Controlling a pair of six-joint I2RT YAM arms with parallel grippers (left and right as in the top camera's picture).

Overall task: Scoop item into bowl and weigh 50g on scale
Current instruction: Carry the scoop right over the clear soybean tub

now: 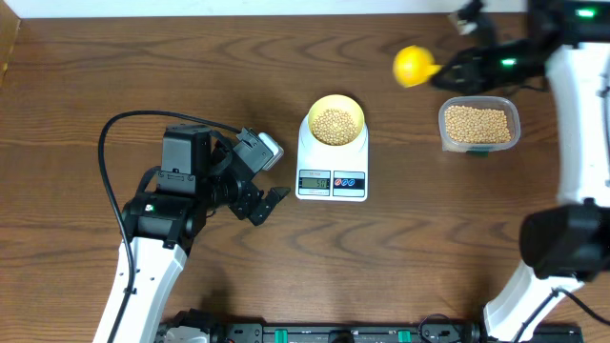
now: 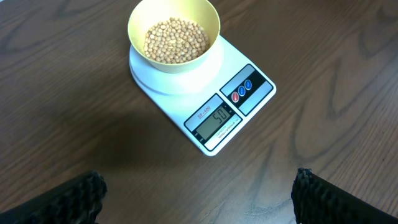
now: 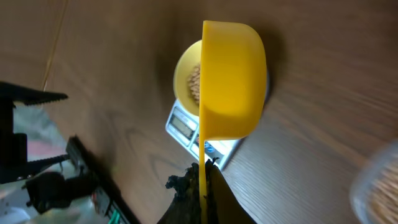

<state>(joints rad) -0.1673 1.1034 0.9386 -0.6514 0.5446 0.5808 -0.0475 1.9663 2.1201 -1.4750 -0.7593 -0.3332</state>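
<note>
Counter: dark wood grain, with all things carried on it.
Left claw: left of the scale, jaws spread wide, nothing gripped.
Scale: set mid-counter; 50 is shown on the display.
Bowl: seated on the scale's platform, partly filled with beans.
Scoop: held above the counter, right of and beyond the scale, turned on its side.
Tub: right of the scale, filled with more beans.
Right claw: closed on the scoop's handle.

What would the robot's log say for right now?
bowl of beans on scale | right fingers hold scoop near tub | left fingers open, empty
</note>
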